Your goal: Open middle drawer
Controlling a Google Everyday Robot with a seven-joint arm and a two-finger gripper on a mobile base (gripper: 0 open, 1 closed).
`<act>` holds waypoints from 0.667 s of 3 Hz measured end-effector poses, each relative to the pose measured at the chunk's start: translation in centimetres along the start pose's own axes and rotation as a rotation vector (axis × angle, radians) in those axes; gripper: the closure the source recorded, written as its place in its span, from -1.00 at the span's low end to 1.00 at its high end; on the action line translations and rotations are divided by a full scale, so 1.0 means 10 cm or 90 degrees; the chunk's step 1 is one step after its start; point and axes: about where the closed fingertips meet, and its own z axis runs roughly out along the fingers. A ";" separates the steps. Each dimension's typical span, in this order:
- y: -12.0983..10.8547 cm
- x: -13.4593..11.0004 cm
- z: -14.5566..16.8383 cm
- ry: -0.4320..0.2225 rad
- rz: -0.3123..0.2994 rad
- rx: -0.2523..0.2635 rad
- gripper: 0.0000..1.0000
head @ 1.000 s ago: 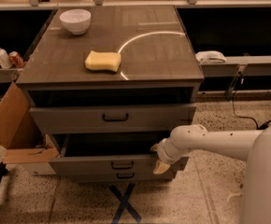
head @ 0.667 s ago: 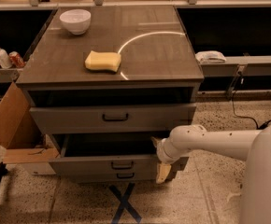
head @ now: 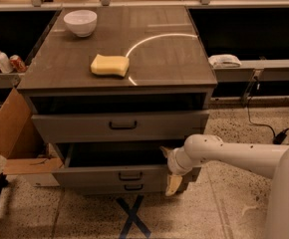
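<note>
The middle drawer (head: 109,176) stays pulled out; the tool (head: 175,183) has stayed at the same height beside its right front corner. Whether the tool is apart or together cannot be told. The task appears essentially complete.

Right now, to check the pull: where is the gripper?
In the camera view, the gripper sits low and right of centre, at the right end of the middle drawer, right of its handle.

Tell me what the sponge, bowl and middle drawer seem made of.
Sponge: yellow foam, matte, soft-edged.
Bowl: smooth white, likely ceramic or plastic.
Middle drawer: grey-brown matte laminate or painted metal, unclear.
End effector sits at its right end.
</note>
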 end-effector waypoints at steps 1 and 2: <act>0.00 -0.18 0.07 -0.023 -0.024 -0.018 -1.00; 0.05 -0.34 0.15 -0.024 -0.040 -0.046 -1.00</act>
